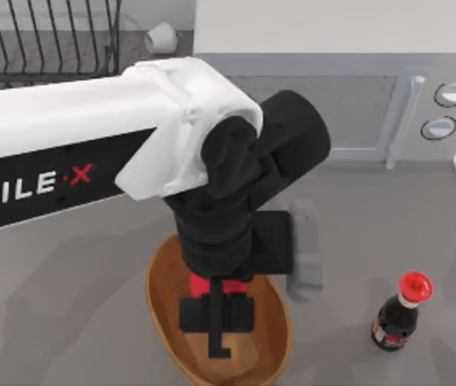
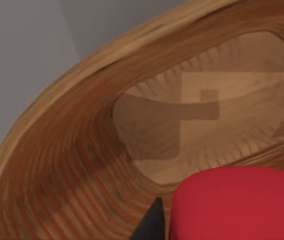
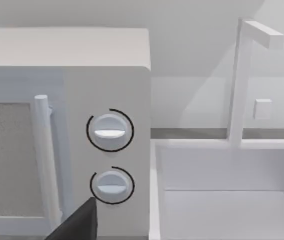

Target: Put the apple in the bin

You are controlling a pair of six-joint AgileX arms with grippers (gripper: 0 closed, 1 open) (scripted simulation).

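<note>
The large oval brown wicker-like bin (image 1: 272, 338), ribbed on its sloping walls with a flat, lighter bottom, sits at the near edge of the grey table (image 1: 67, 314). Above it hangs the left gripper (image 1: 215, 322), its black fingers closed on the small bright-red round apple (image 2: 242, 202), which is held over the bin's interior and not resting on the bottom. In the left wrist view the smooth red fruit sits beside one dark fingertip (image 2: 152, 222), and the gripper's shadow falls across the pale basket floor.

To the right of the bin stands a dark glass bottle (image 1: 396, 318) with a red cap and a red label whose writing is too small to read.

The left arm's white casing (image 1: 91, 121) carries a black band with white letters reading "GILE" and a red "X".

Farther back is a boxy pale-grey microwave oven (image 1: 332, 96) with a vertical bar handle and two round dials (image 3: 110, 131). A black wire rack (image 1: 43, 40) stands at the far left.

Whether the right gripper (image 3: 76, 225) is spread or closed cannot be told; a dark finger shows near the microwave's front, with a white sink (image 3: 222, 200) to its right.
</note>
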